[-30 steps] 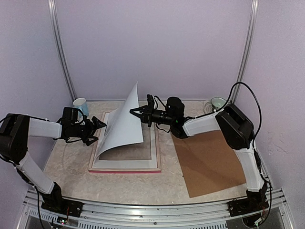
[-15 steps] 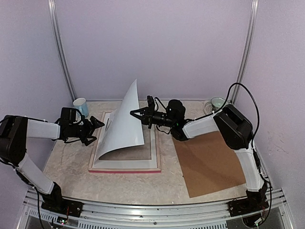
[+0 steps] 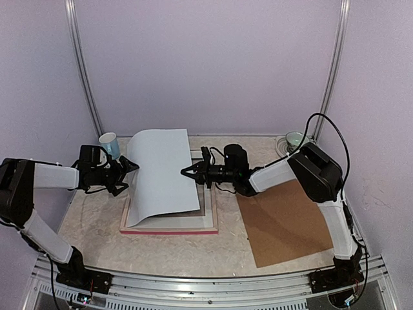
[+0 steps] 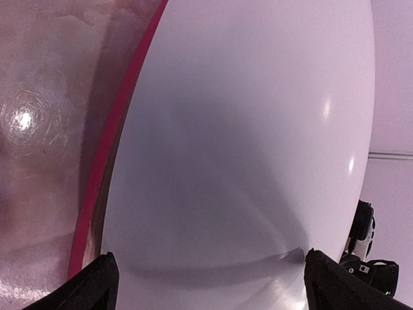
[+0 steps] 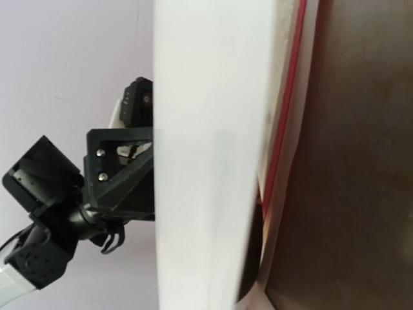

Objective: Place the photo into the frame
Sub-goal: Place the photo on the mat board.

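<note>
Pinching the large white-backed paper photo (image 3: 161,174) by its right edge, our right gripper (image 3: 186,172) is nearer; our left gripper (image 3: 130,174) hovers spread just left, thin-railed pink frame (image 3: 169,230) beneath.

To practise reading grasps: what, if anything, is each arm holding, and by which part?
The right gripper, jaws shut, appears to pinch the photo at its right edge. The left gripper is open, holding nothing.

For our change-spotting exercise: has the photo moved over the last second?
Yes. The photo, white back showing, has come down at its raised right edge, over the frame.
</note>
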`<state>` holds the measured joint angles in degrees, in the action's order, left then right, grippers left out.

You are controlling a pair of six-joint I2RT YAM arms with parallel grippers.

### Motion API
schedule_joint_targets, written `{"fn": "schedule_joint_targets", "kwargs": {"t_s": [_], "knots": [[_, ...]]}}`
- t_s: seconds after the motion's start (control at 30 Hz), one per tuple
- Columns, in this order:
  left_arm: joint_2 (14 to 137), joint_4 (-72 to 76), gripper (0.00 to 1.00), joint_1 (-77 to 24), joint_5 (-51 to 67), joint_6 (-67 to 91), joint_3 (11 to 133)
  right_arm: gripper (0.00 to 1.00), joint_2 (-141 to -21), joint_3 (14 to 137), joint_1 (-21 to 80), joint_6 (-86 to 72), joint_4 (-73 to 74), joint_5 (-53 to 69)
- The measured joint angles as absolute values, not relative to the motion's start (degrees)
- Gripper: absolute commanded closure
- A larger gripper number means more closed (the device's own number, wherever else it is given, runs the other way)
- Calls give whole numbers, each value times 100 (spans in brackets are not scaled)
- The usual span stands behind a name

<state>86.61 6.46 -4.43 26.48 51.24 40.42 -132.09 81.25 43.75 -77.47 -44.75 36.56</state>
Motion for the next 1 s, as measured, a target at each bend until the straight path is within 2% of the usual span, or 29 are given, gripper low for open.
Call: {"fn": "schedule_joint_targets", "kwargs": {"t_s": [0.43, 1.0], "knots": [[8661, 646, 1, -443, 2648, 5124, 4042, 100, -12387, 7666, 4375, -7032, -3603, 3068], [8661, 646, 1, -443, 2648, 5124, 4042, 100, -12302, 7557, 4375, -6541, -3039, 2873]]}}
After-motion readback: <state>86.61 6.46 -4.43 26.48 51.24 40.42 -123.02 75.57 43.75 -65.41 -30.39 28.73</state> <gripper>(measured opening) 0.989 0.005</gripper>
